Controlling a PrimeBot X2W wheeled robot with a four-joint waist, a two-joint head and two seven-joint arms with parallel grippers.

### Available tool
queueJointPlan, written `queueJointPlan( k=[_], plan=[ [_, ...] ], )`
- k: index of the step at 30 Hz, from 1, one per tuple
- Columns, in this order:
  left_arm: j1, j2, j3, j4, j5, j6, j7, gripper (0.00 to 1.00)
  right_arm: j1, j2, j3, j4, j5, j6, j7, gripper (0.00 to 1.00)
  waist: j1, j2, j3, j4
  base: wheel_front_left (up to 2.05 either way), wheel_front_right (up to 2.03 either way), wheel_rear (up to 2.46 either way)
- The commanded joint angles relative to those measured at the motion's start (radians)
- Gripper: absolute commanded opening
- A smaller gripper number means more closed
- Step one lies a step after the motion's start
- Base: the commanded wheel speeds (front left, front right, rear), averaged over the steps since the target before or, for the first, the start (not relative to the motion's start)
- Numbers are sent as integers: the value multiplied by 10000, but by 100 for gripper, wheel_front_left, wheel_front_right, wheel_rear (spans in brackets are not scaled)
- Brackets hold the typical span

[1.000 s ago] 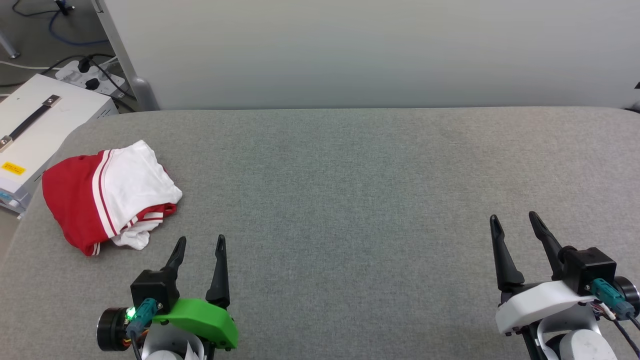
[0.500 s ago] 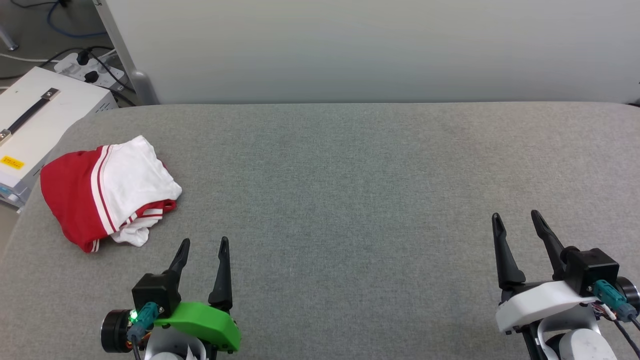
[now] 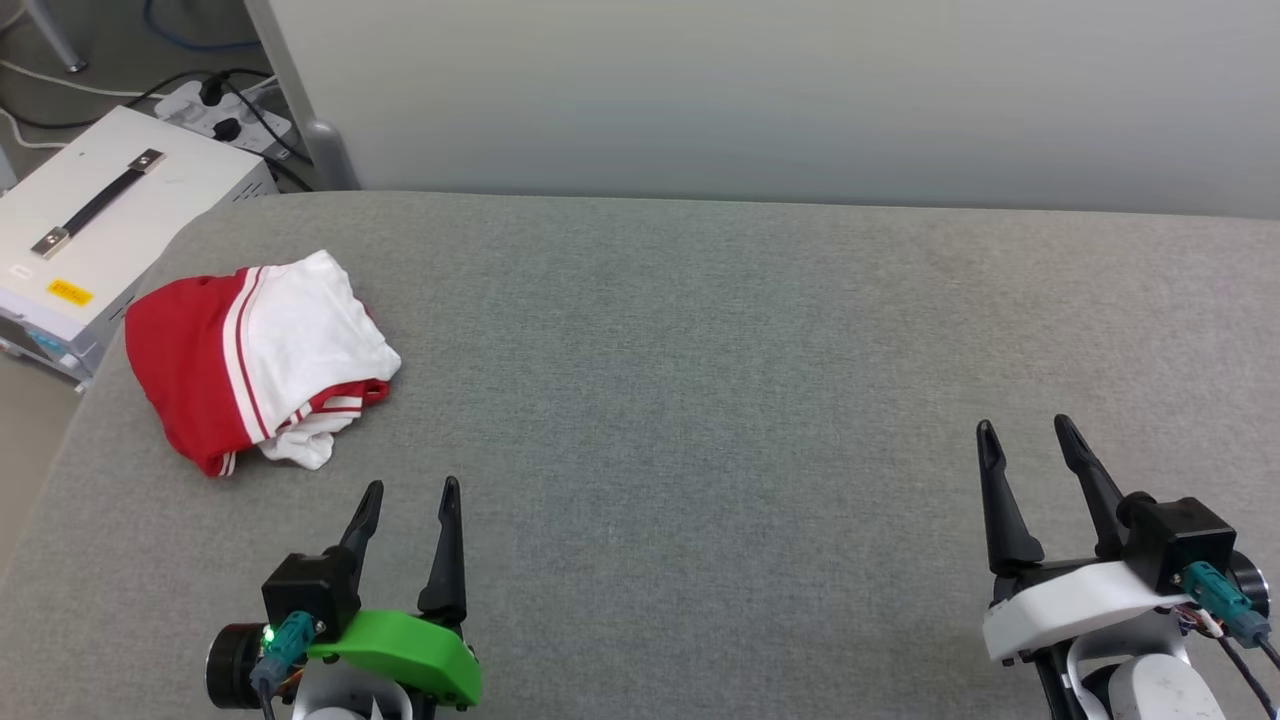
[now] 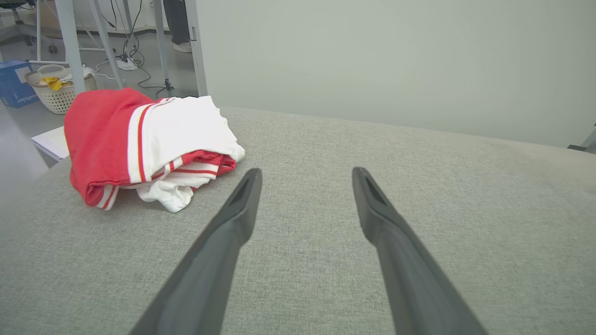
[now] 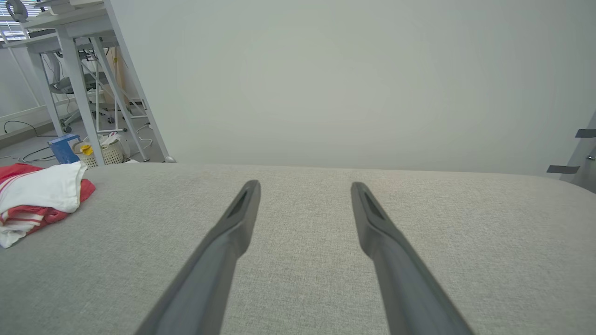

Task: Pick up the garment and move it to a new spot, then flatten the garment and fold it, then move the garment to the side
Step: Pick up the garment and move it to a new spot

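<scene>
head camera panned left; shirt (image 3: 260,360) unmoved, frame left on counter (image 3: 700,350); left jaws and right jaws apart, empty; left jaws closer, pickup not started

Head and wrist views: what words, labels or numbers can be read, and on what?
No text can be read.
The yellow sticker on the white case: too small to read.
The blue box on the floor: white lettering, too blurred to read.
The shirt: no print showing as it lies.
</scene>
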Motion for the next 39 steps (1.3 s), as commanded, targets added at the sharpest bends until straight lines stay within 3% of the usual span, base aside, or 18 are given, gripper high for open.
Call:
queueJointPlan(
  k=[1,20,28,39],
  plan=[
    [-118,-39,27,55,-140,-58,-92,100,-109,-8,88,45,73,-8,-114,100,0,109,-24,320,0,0,0],
    [37,-43,139,94,-282,-140,-335,100,-46,-8,1003,339,293,-9,-354,100,0,120,-198,2697,0,0,0],
    [92,-43,87,54,-287,-154,-335,100,-47,-8,1032,366,320,-9,-354,100,0,120,-211,3196,0,0,0],
    [132,-43,105,124,-230,-166,-335,100,-38,-8,1036,371,454,-9,-354,100,0,120,-247,3363,0,0,0]
  ],
)
